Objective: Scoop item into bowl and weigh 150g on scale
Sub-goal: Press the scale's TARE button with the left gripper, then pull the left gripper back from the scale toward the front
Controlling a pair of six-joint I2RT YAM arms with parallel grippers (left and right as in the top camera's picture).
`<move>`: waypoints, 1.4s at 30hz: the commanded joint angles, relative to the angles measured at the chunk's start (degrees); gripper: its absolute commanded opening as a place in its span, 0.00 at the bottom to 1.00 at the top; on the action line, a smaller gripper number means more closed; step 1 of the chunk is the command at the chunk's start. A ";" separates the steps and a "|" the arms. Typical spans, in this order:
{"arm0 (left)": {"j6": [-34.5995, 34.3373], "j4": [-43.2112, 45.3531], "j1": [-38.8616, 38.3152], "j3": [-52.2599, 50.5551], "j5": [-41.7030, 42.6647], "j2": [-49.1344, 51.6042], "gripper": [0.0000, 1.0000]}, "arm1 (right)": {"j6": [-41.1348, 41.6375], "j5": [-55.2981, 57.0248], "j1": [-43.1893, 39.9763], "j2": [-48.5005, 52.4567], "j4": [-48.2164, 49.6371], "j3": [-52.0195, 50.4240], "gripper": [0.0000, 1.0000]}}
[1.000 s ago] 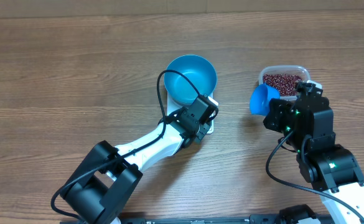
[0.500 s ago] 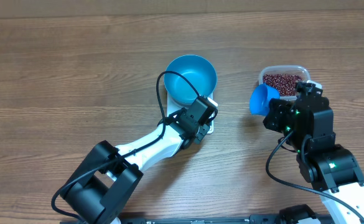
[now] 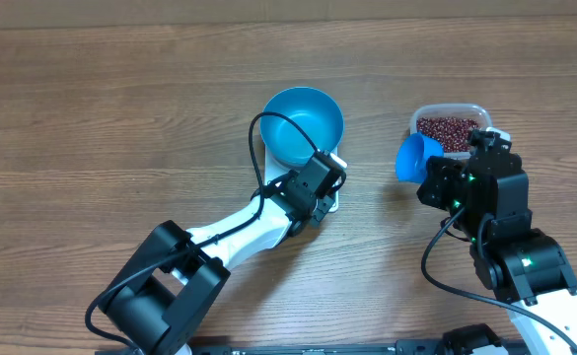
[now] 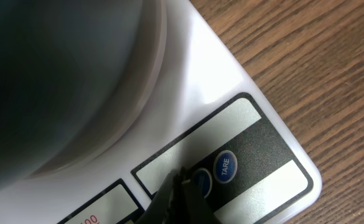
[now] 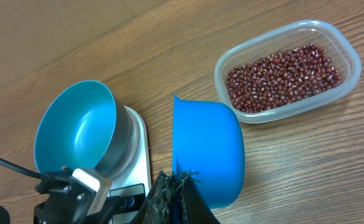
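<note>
The blue bowl stands empty on the white scale. My left gripper is shut with nothing in it, its tip down on the scale's front panel, against the blue button beside the TARE button. My right gripper is shut on the handle of a small blue scoop, held above the table between the scale and the tub. The item, red-brown beans, lies in the clear tub.
The clear rectangular tub sits at the back right, just behind the scoop. A black cable loops over the bowl's left side. Bare wooden table lies to the left and behind.
</note>
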 commanded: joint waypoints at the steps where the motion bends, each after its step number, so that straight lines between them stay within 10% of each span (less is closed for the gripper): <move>1: 0.87 -0.17 0.15 -0.63 0.22 1.64 0.04 | 0.42 0.13 -0.22 -0.22 0.52 1.92 0.04; 29: 0.22 -1.14 0.09 -0.61 -2.78 -0.90 0.04 | 0.39 0.17 -0.22 -0.22 0.55 1.92 0.04; 42: -0.83 -15.13 0.04 -0.61 -1.57 -16.04 0.04 | 0.37 0.22 -0.22 -0.20 0.76 1.92 0.04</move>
